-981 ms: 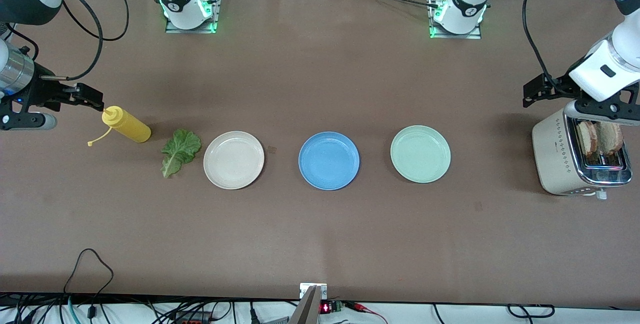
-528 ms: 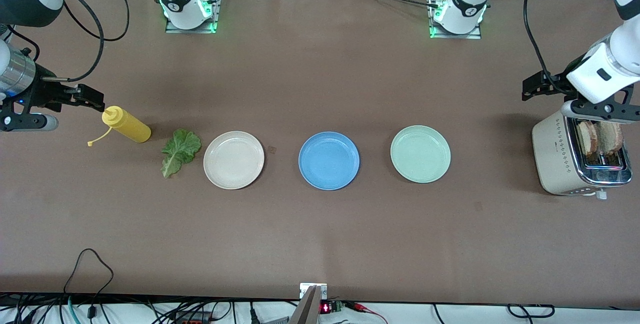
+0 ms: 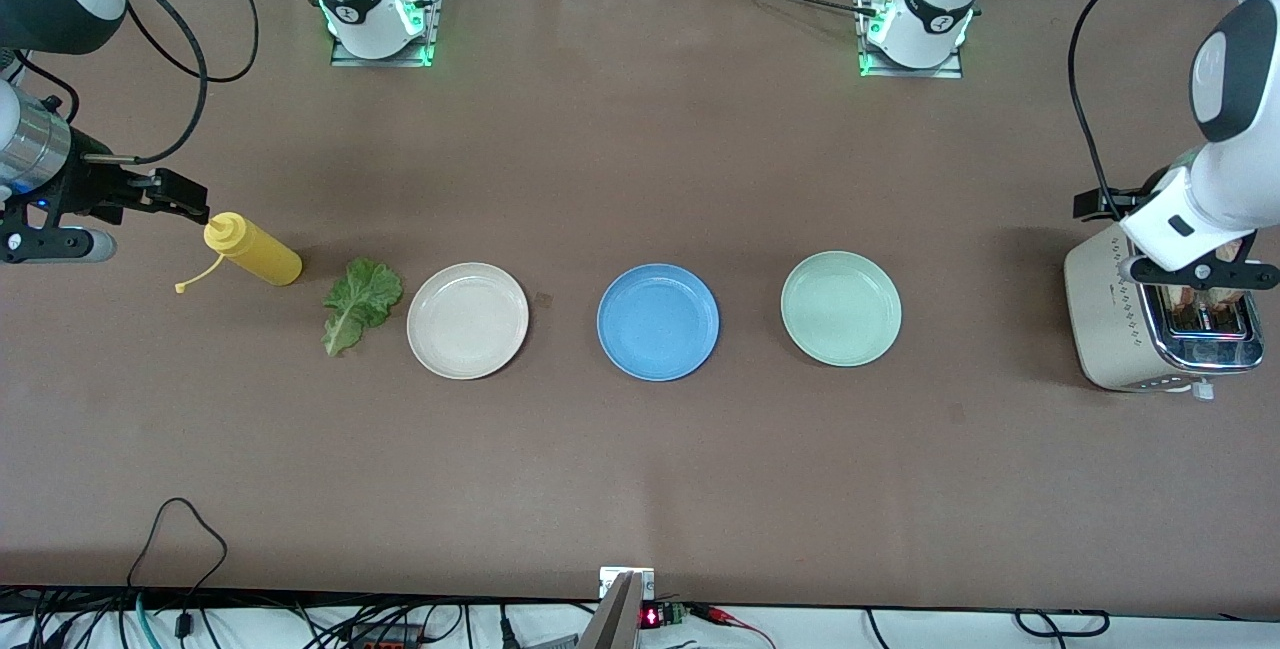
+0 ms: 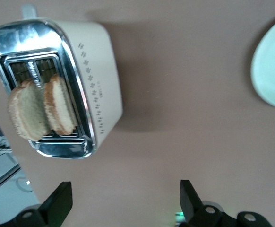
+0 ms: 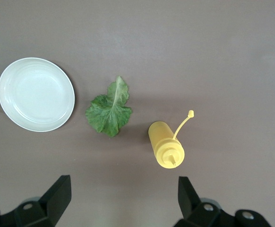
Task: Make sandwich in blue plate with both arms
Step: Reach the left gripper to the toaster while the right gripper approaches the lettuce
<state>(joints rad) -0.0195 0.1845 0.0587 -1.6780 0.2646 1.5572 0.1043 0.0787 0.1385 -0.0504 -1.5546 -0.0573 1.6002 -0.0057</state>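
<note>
Spread wide, my left pincer (image 4: 123, 201) hovers over the toaster (image 3: 1135, 324) holding two toast slices (image 4: 40, 111). My right pincer (image 5: 121, 198), also spread, waits above the mustard bottle (image 3: 252, 249). Mid-tabletop sits the bare blue plate (image 3: 657, 321).

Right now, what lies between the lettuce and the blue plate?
The cream plate sits between the lettuce and the blue plate, with bare table either side of it; the front view shows this.
</note>
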